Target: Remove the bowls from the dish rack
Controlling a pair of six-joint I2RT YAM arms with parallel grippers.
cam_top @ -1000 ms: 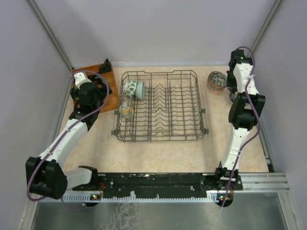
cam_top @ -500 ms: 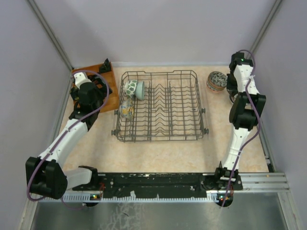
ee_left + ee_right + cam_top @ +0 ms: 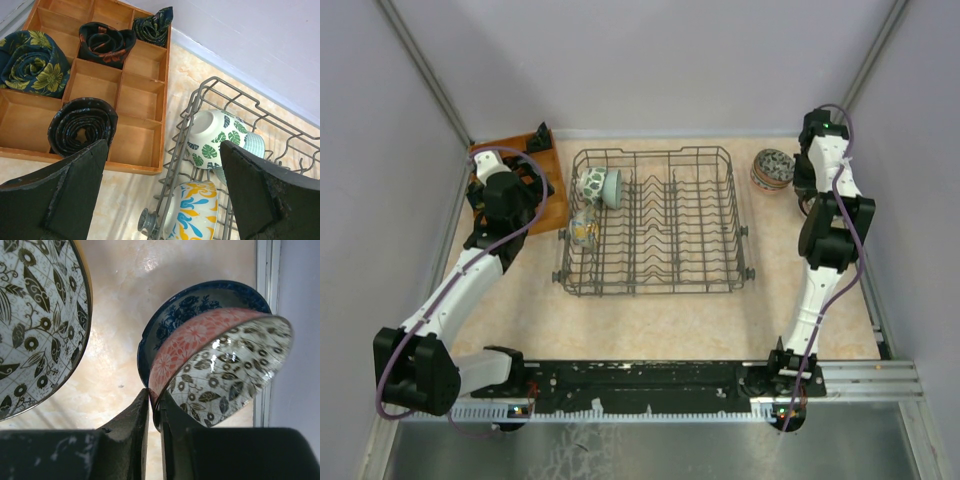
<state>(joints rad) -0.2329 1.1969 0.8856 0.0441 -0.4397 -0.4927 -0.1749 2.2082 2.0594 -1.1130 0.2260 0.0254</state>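
The dish rack (image 3: pixel 690 215) (image 3: pixel 197 97) holds a green-leaf bowl (image 3: pixel 590 185) (image 3: pixel 215 140), a pale blue bowl (image 3: pixel 612 186) (image 3: pixel 252 144) against it, and a yellow-and-blue bowl (image 3: pixel 584 230) (image 3: pixel 197 210). My left gripper (image 3: pixel 525 195) (image 3: pixel 164 165) hangs open above the compartment tray, holding nothing. At the back right corner my right gripper (image 3: pixel 807 195) (image 3: pixel 155 400) is shut on the rim of a pink-flowered bowl (image 3: pixel 200 335), which rests tilted in a dark blue bowl (image 3: pixel 175 320). The arm hides both bowls in the top view.
A leaf-patterned bowl (image 3: pixel 772 168) (image 3: pixel 35 320) stands on the table left of the right gripper. An orange-brown compartment tray (image 3: pixel 548 200) (image 3: pixel 140 95) with rolled dark cloths lies left of the rack. The side wall and a metal rail (image 3: pixel 264 300) run close by the stacked bowls.
The right arm has shifted slightly at the back right corner with the pink bowl in its fingers. The left arm and the rack's bowls have not moved.
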